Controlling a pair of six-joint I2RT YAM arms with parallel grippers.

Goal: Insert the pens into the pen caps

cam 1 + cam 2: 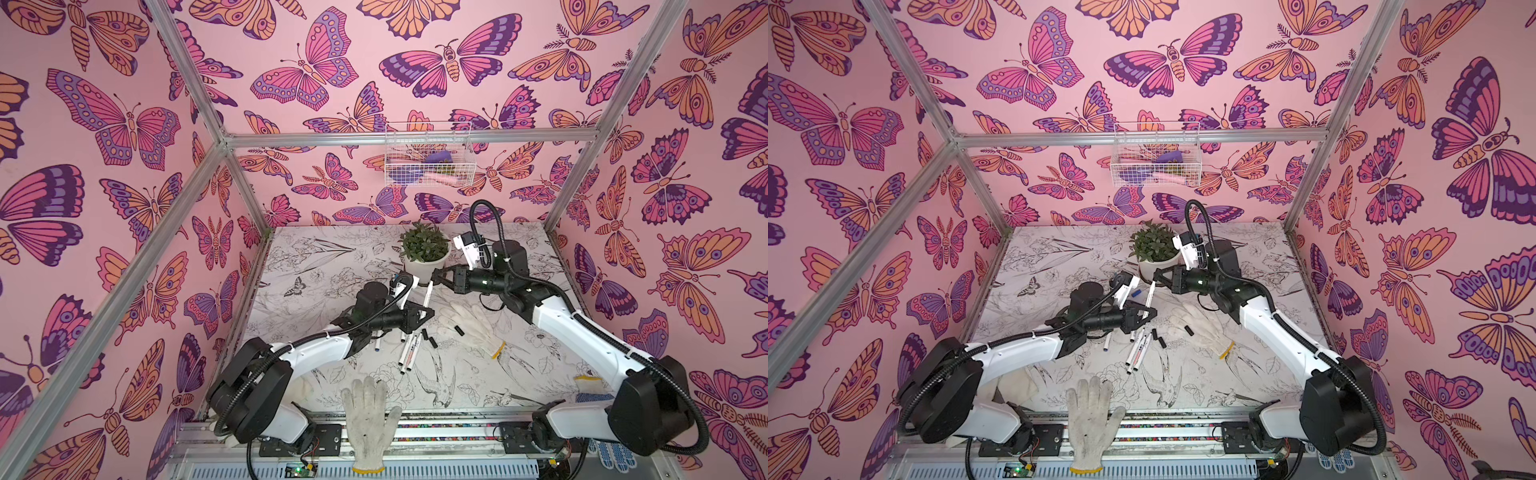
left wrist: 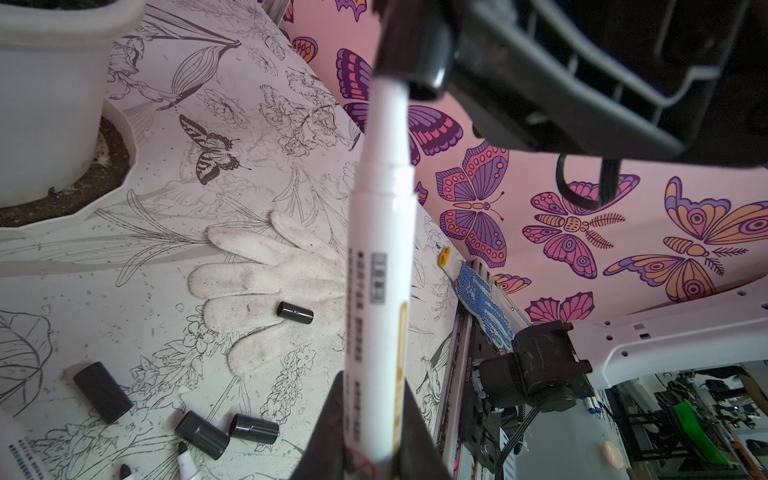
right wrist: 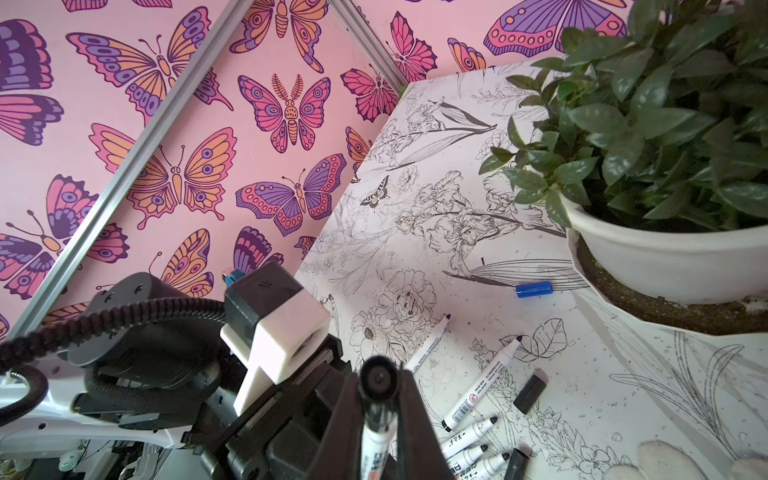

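Pens (image 3: 486,378) show six at once from the right wrist camera: slim white plastic cylinders with dark printed lettering and small dark tips. Nearest, the held pen (image 2: 382,291) is clenched by its barrel in the left tool (image 2: 373,386) and slants up to the right tool (image 3: 379,374). That tool is clamped on a short glossy black cap (image 3: 378,381) at the pen's tip; how far the cap sits on I cannot tell. Just beneath the left tool five loose pens (image 3: 467,436) lie flat on the flower-printed tabletop (image 1: 316,266), three side by side. A blue-ended pen (image 1: 376,344) pokes out beneath the left forearm (image 1: 316,349); whether it is one of those five I cannot tell. Beside them lie three loose caps (image 2: 202,434), stubby black tubes. A fourth cap (image 2: 295,313) rests on the fingers of a white knitted glove (image 1: 469,328) with a yellow cuff, on the right tool's side of the pile. One blue cap (image 3: 534,289) lies beyond the left tool, near a smooth round white pot (image 1: 419,268) of green leaves close beside the right tool. Farther off, a second knitted glove (image 1: 370,415) drapes the front rail, and one white wire basket (image 1: 399,141) hangs on the back wall.
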